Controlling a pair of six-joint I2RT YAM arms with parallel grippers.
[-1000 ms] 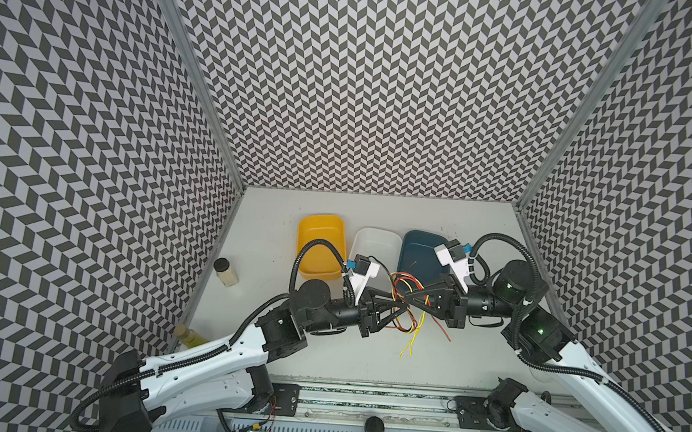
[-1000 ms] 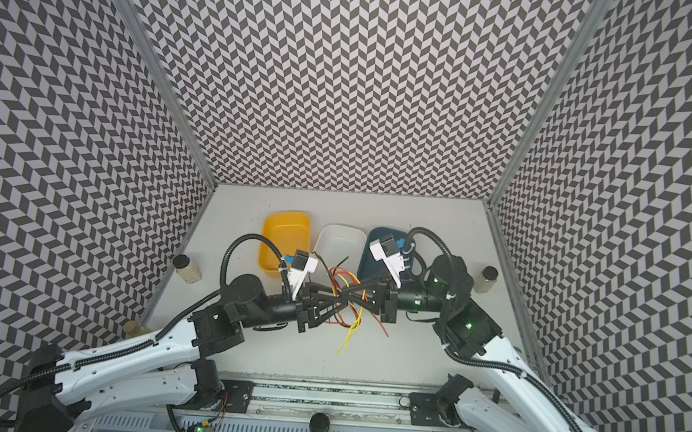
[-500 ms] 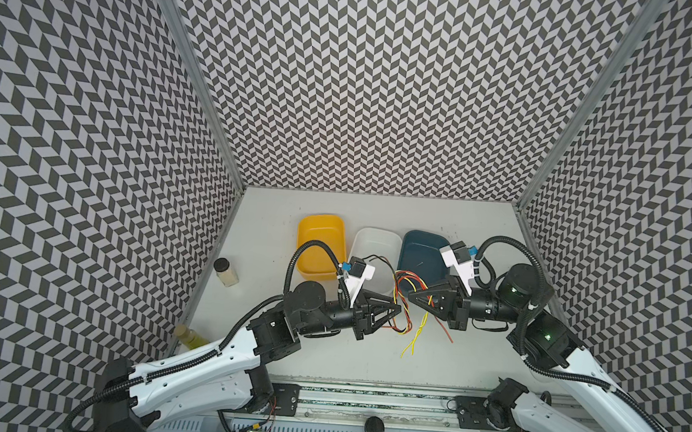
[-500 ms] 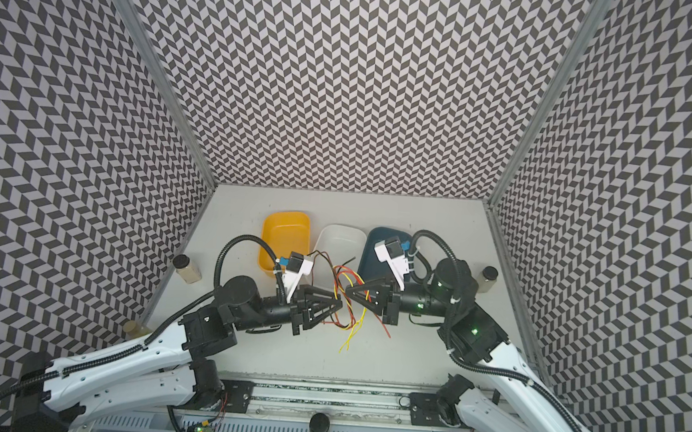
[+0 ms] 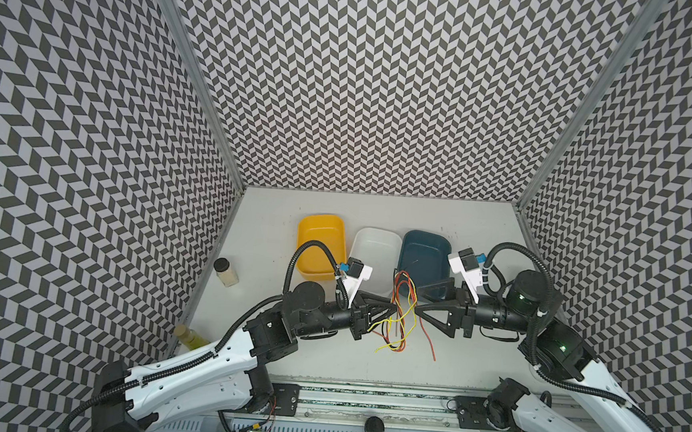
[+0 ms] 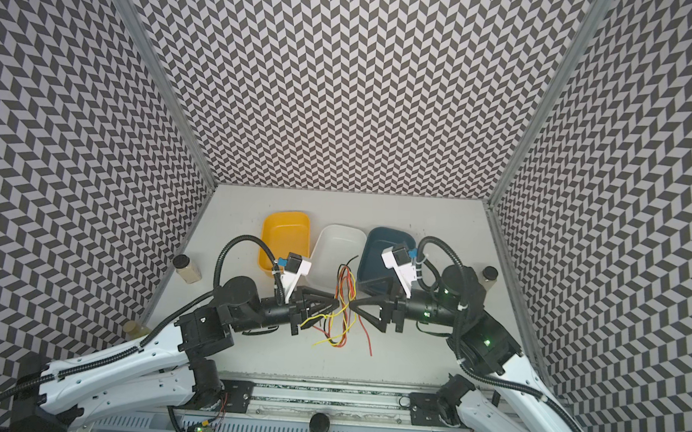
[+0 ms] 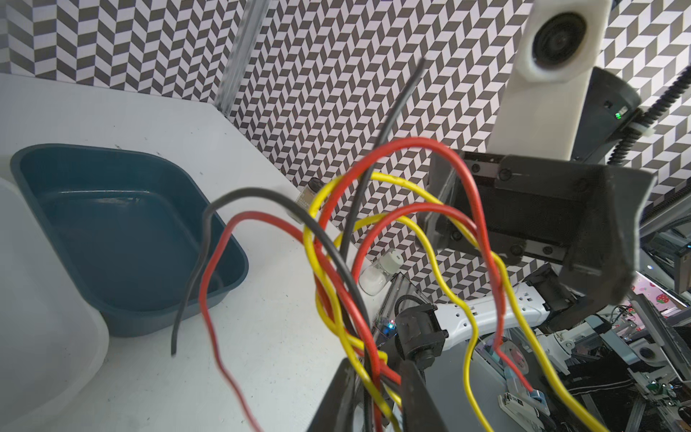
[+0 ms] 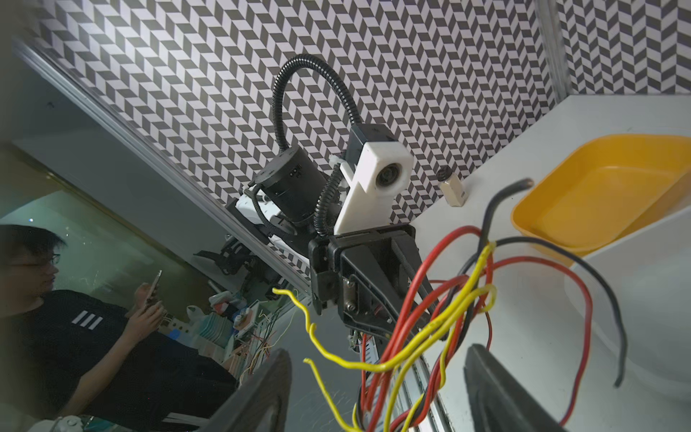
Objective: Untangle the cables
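- The left gripper [image 5: 392,308] is closed down narrow on the cables [image 5: 401,312]. In the left wrist view its two fingers [image 7: 336,396] pinch the red, yellow and black strands together, and the loops arch up out of the grip.
- The right gripper [image 5: 419,299] faces it almost tip to tip from the other side of the bunch. Its jaws stand wide apart and hold nothing.
- In the right wrist view the strands run through the gap between the right gripper's fingers [image 8: 497,392], with free space on either side.
- The cables form one tangled bunch over the middle of the table [image 5: 326,361]. They sit between the two grippers, just in front of the white tub [image 5: 375,248] and the dark blue tub [image 5: 423,251].
- Red and yellow loops reach up toward those two tubs, and a black end [image 6: 351,261] points at the gap between them.
- A yellow end [image 5: 381,348] and a long red end [image 5: 433,358] trail down toward the front rail. I cannot tell whether they touch the table.
- The yellow tub [image 5: 319,244] stands beside the white tub on the left, apart from the cables.
- A small dark-lidded jar [image 5: 225,272] stands by the left wall.
- A second jar [image 6: 489,275] stands by the right wall.
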